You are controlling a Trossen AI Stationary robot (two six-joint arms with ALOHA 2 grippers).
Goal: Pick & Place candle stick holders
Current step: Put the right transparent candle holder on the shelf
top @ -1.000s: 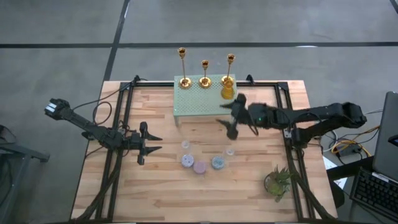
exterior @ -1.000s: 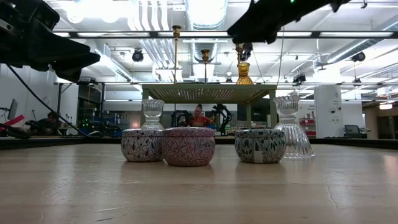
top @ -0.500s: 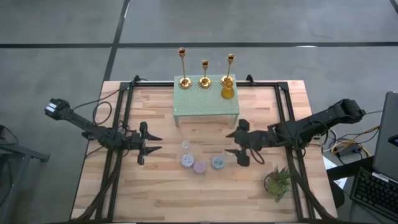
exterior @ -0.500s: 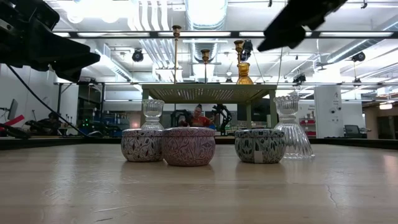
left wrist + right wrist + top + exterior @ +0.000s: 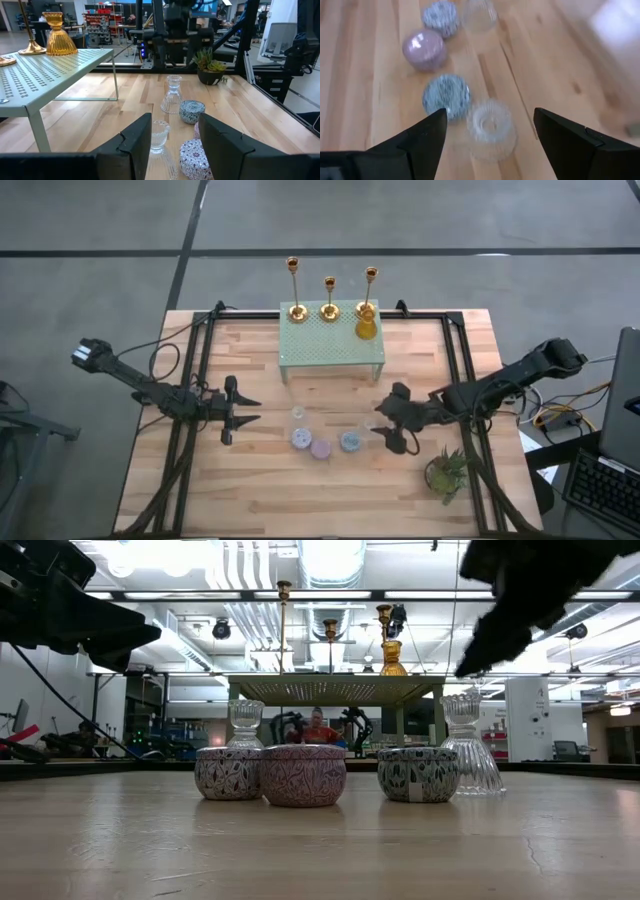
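Left gripper (image 5: pixel 243 409): idle over the table's left side, fingers parted, holding nothing
Candle stick holders (image 5: pixel 329 286): three gold ones upright on the green shelf (image 5: pixel 330 345), far edge
Right gripper (image 5: pixel 382 423): wide open, empty, above clear glass holder (image 5: pixel 491 124)
Next move, judged: centre fingers around the glass, descend straight, avoid blue tin (image 5: pixel 446 96)

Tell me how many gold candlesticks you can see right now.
3, all upright in a row along the far edge of the green perforated shelf: left candlestick, middle candlestick, right candlestick beside the amber jar. None seems hidden.
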